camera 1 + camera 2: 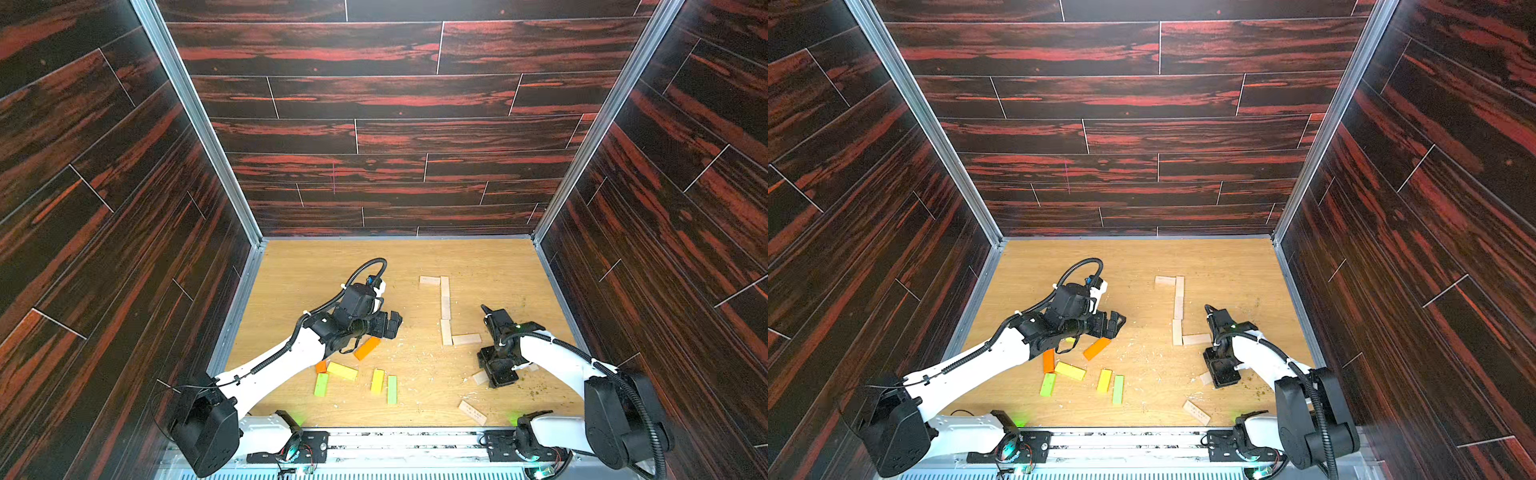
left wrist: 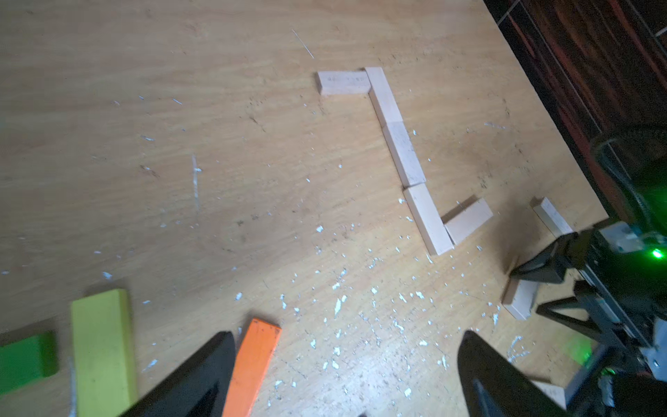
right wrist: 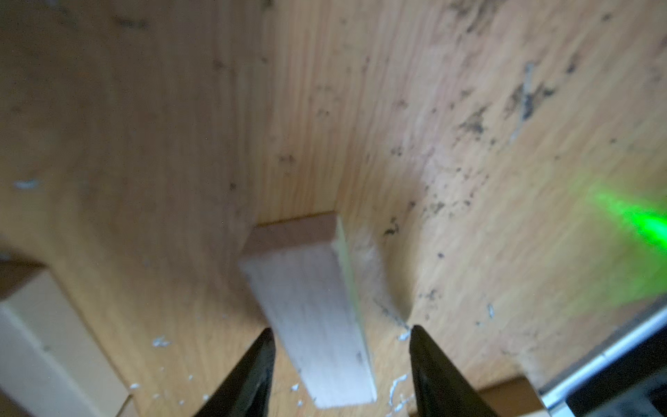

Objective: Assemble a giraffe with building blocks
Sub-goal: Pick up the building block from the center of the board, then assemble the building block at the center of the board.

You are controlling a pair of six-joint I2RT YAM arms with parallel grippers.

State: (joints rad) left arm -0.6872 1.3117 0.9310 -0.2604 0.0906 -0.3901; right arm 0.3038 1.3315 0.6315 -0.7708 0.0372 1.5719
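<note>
Plank, pale, lies between spread fingers of right hand, ungripped; left hand released, empty.

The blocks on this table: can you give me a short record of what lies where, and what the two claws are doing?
figure so far: five pale blocks laid flat end to end, with a sideways turn at each end
coloured blocks: green, yellow and orange, loose near the left arm
left gripper: open, empty, an orange block beside one finger
right gripper: open, fingers either side of a loose pale block, not yet closed on it
table: wood, littered with white chips
</note>
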